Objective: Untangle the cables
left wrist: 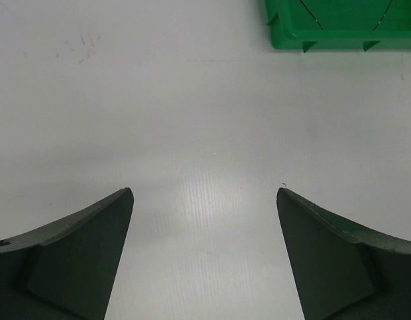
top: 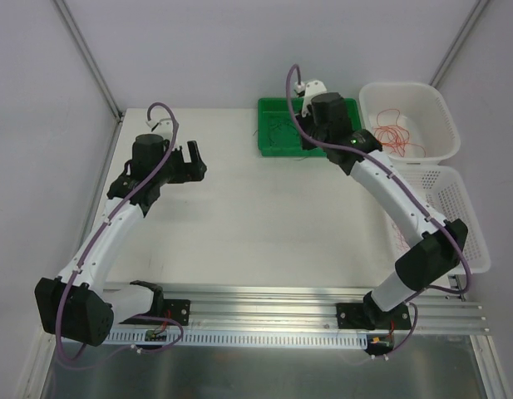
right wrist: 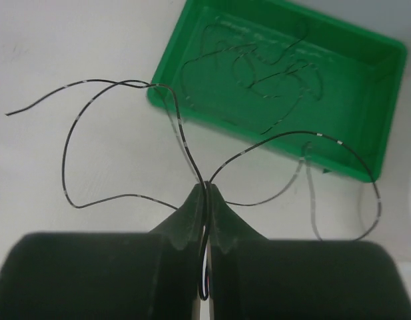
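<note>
From above, thin red cables [top: 393, 133] are seen looped in a perforated white plastic basket [top: 406, 86] beside a moulded green tray [top: 268, 125].

In the left wrist view, the left gripper [left wrist: 205, 195] is spread wide over the matte white table [left wrist: 192, 100].

In the right wrist view, the right gripper [right wrist: 206, 190] is clamped on a thin dark banded cable [right wrist: 182, 140]. More dark cables [right wrist: 258, 73] are coiled in the tray.

The left gripper [top: 192, 158] hovers over the white bench [top: 239, 216], jaws wide apart. The right arm [top: 389, 183] reaches over a green tray [top: 273, 149] holding faint dark cables [top: 279, 125]. Red cables [top: 395, 133] lie in the far white basket [top: 406, 86], beside a nearer basket [top: 468, 216].
</note>
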Robot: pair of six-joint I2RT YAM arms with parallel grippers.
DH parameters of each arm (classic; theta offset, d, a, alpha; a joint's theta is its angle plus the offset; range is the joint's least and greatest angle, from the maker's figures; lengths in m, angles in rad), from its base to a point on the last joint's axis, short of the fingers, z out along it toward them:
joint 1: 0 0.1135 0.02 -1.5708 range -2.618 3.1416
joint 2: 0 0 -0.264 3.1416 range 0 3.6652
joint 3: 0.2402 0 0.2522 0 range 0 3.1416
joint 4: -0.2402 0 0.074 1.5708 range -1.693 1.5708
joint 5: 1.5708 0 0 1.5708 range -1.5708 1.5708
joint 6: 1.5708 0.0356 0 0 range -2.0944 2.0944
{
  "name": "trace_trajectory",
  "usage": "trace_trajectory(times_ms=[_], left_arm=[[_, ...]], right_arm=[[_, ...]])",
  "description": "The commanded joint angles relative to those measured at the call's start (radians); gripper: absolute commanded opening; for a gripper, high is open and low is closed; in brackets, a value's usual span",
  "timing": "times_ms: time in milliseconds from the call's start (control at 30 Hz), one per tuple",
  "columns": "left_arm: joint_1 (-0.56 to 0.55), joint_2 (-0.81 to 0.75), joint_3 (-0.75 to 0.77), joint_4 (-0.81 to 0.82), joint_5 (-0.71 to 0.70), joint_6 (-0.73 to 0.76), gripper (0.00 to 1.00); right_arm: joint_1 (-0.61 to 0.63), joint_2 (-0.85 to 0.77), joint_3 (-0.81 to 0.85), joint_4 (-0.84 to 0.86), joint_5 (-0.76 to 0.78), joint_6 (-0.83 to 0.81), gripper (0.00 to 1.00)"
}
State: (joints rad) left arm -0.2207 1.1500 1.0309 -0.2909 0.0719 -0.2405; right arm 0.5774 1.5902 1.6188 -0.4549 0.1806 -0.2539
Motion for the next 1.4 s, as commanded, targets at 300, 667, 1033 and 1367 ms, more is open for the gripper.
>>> trace_trajectory(times_ms=[300, 667, 1033, 1367], left_arm=[[0.007, -0.050, -0.011, 0.002, -0.095, 0.027, 0.97], [0.009, -0.044, -0.009, -0.010, -0.132, 0.032, 0.99], [0.009, -0.053, -0.008, -0.010, -0.098, 0.029, 0.99], [0.009, -0.078, -0.006, -0.008, -0.101, 0.043, 0.99]], right_arm=[[-0.289, 0.296, 0.335, 0.205, -0.171, -0.051, 0.01], [-0.370, 0.816, 0.630, 0.282, -0.293, -0.035, 0.17], [-0.373, 0.648, 0.448, 0.309, -0.306, -0.001, 0.80], [-0.358, 0.192, 0.239, 0.234, -0.333, 0.070, 0.99]])
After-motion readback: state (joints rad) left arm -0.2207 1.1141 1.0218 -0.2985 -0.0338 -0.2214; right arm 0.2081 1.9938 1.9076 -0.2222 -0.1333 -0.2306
